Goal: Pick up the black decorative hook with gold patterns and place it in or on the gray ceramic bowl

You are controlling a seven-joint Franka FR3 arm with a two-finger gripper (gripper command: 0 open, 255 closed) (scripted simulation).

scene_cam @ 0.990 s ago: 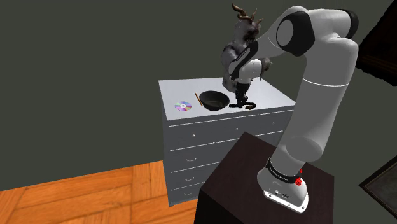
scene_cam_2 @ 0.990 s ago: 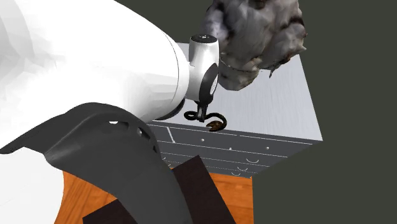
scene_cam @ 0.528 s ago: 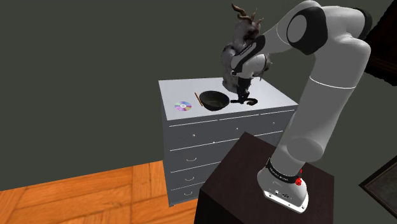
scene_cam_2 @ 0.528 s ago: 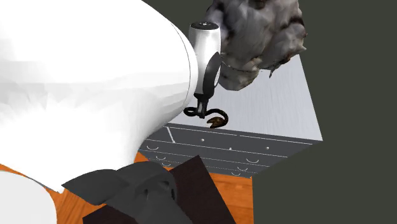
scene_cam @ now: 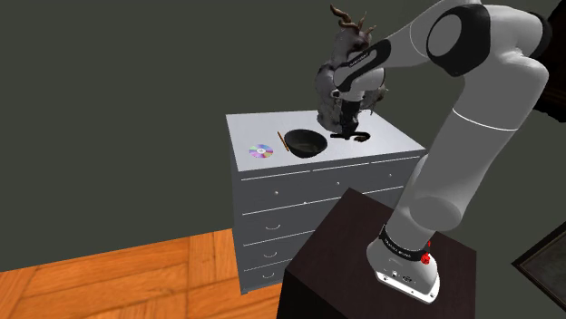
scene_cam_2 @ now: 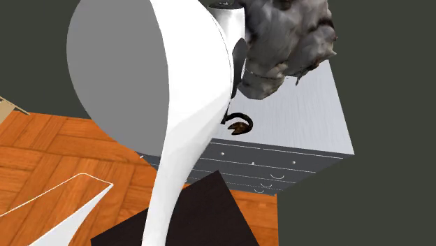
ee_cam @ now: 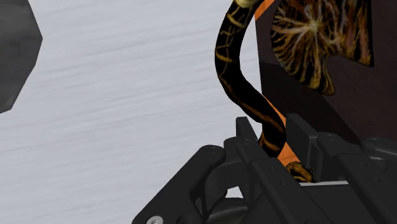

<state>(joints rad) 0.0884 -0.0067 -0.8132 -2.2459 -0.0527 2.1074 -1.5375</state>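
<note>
A curved black hook with gold patterns (ee_cam: 234, 70) is clasped between my black fingers (ee_cam: 245, 136); my gripper (ee_cam: 273, 145) is shut on its lower stem. In the shoulder view the gripper (scene_cam: 347, 125) hangs over the white dresser's top (scene_cam: 381, 145), and the hook (scene_cam: 357, 137) dangles just above that surface, to the right of the dark bowl (scene_cam: 306, 142). The hook (scene_cam_2: 238, 125) also shows in the second exterior view, near the dresser's front edge (scene_cam_2: 279, 148) and partly behind the arm. A dark edge of the bowl (ee_cam: 16, 51) lies off to one side of the gripper.
A grey, lumpy horned statue (scene_cam: 348, 63) stands on the dresser right behind the gripper. A shiny disc (scene_cam: 261, 151) and a thin stick (scene_cam: 282, 140) lie to the shoulder view's left of the bowl. The dark stand (scene_cam: 363, 254) sits in front of the drawers.
The arm has risen and drawn the hook up off the dresser's front edge, a little toward the statue. The fingers have stayed shut on the hook.
</note>
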